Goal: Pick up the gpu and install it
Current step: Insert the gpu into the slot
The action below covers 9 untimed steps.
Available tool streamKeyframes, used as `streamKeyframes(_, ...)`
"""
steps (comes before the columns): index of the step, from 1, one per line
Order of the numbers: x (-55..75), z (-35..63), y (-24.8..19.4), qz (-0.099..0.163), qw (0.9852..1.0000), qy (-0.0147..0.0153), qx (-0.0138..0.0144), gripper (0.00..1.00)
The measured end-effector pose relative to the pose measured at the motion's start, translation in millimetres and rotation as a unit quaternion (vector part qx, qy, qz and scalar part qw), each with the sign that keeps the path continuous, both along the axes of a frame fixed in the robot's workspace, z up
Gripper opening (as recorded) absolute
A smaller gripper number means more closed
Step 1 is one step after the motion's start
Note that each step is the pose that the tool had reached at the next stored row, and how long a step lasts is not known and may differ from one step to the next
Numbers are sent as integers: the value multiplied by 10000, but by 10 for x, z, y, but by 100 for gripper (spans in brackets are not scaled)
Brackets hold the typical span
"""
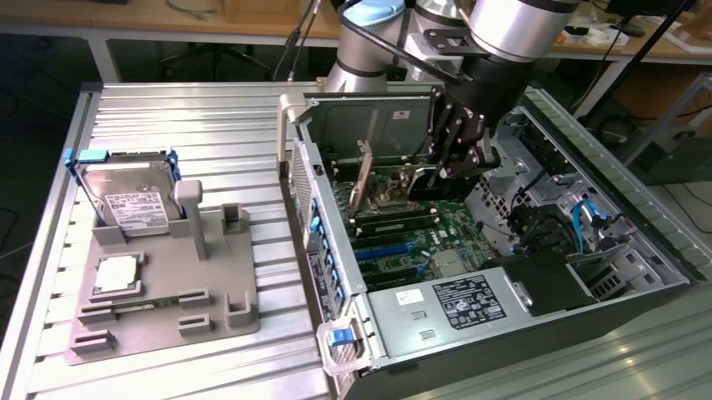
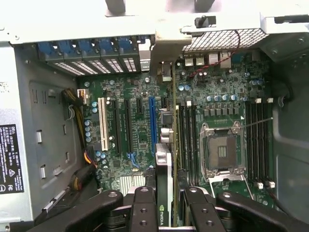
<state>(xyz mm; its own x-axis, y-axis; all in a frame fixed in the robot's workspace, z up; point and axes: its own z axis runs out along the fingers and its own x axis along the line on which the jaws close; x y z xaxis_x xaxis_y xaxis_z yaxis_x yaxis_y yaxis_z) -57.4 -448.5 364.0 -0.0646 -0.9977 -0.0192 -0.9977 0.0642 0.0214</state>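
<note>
Three parts, a hard drive [image 1: 132, 200], a processor chip [image 1: 117, 275] and a RAM stick, sit on the gray holder [image 1: 167, 321] at the exterior view's left; rightward, inside the open computer case [image 1: 368, 117], the gripper [image 2: 166, 191] is clamped on the gpu [image 2: 163, 164], held edge-on over the motherboard [image 2: 140, 140]
</note>
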Motion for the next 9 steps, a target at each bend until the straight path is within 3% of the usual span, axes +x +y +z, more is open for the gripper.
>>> streamKeyframes(4,-1,-12,-1,0,10000,-1,1,27)
streamKeyframes(9,-1,-108,0,0,10000,0,-3,27)
